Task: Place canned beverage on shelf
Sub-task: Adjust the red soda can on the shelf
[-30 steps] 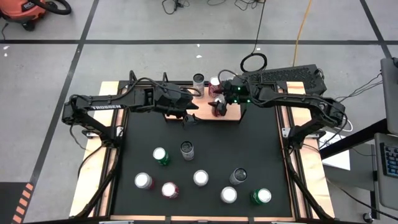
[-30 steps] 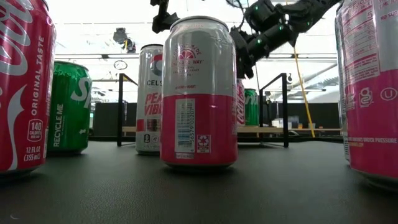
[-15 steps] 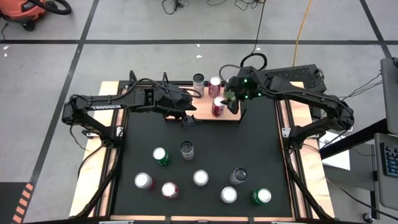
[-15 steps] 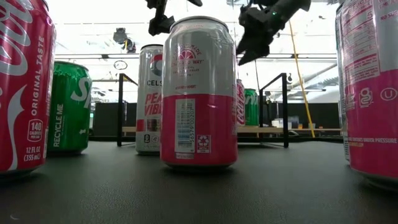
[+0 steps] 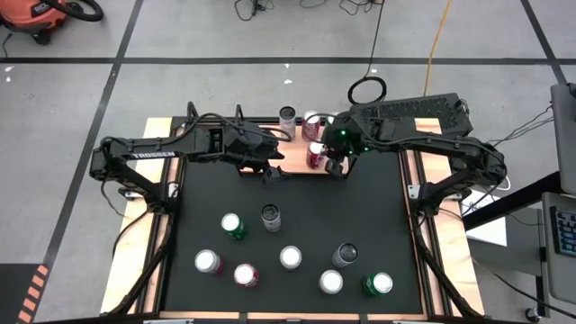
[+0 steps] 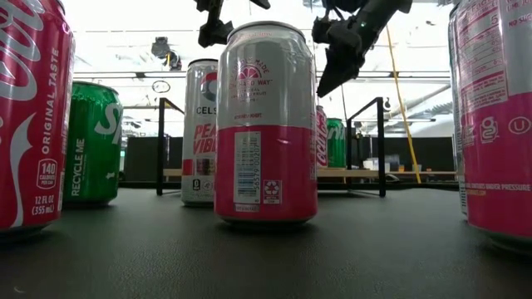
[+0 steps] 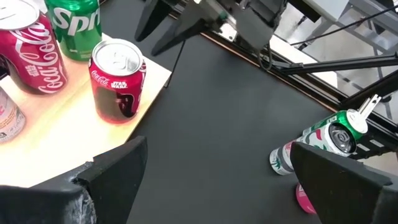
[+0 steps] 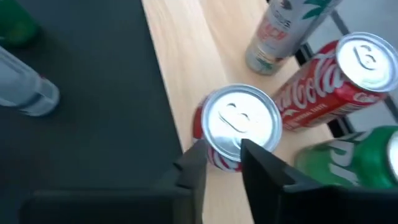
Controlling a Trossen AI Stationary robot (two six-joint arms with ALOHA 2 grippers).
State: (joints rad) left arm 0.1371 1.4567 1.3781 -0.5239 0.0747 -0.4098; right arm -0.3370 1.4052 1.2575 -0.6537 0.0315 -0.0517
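The wooden shelf (image 5: 295,166) lies at the far edge of the black mat. A red Star Wars cola can (image 8: 239,124) (image 7: 117,81) stands upright on its near part. Behind it stand a red Coca-Cola can (image 8: 336,78), a green Sprite can (image 7: 73,25) and a slim silver can (image 5: 287,117). My right gripper (image 8: 222,171) (image 5: 335,166) hovers above and just beside the Star Wars can, its fingers drawn nearly together with nothing between them. My left gripper (image 7: 224,180) (image 5: 273,173) hangs open over the shelf's near edge, left of that can.
Several more cans stand upright on the black mat (image 5: 297,207) toward the near edge, among them a green one (image 5: 232,225), a grey one (image 5: 271,216) and a pink one (image 6: 266,124). Narrow wooden strips (image 5: 153,270) edge the mat.
My right gripper has let go of the Star Wars can, risen off it, drawn a little toward the table's right and near side, tipped further down, and brought its fingers together. The can stays upright on the shelf.
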